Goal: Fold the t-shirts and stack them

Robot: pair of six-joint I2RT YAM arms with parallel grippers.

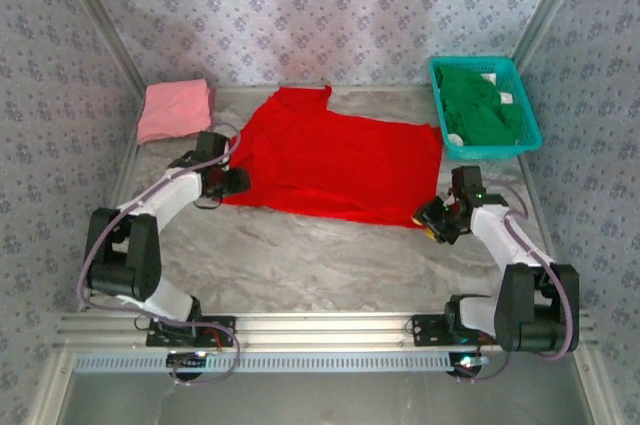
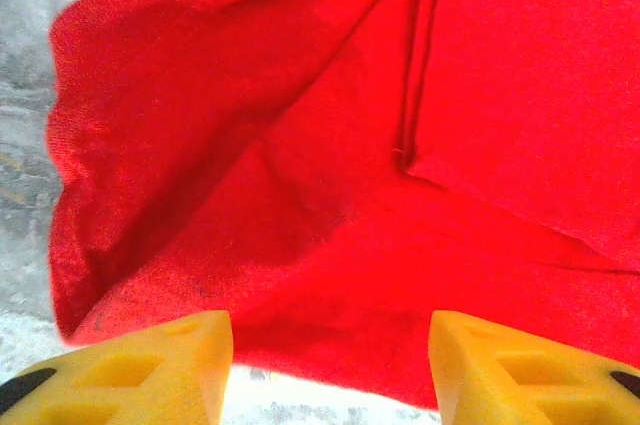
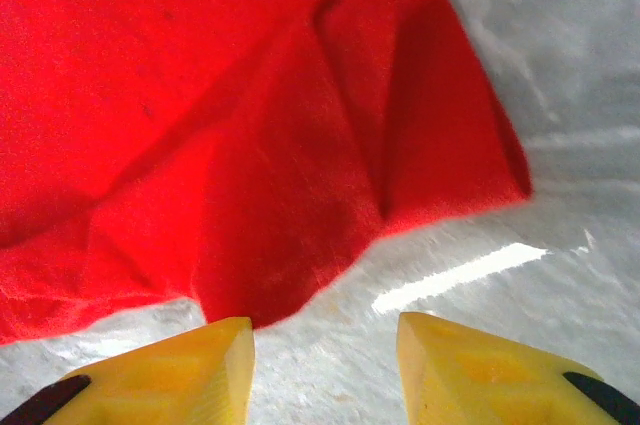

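Observation:
A bright red t-shirt [image 1: 340, 160] lies spread flat across the middle of the table. My left gripper [image 1: 235, 182] stands open at its near left corner. In the left wrist view the red hem [image 2: 330, 335] runs across just ahead of the yellow fingers [image 2: 150, 365], and the gripper [image 2: 330, 370] holds nothing. My right gripper [image 1: 432, 220] is open at the shirt's near right corner. Bare table lies between its fingertips [image 3: 325, 360], and a red fold [image 3: 270, 265] ends just ahead of them. A folded pale pink t-shirt [image 1: 175, 110] lies at the back left. A dark green t-shirt [image 1: 478, 105] sits crumpled in the basket.
The teal mesh basket [image 1: 520, 140] stands at the back right, close behind my right arm. Patterned walls close in the table on the left, back and right. Grey marbled table [image 1: 320, 260] stretches between the shirt and the arm bases.

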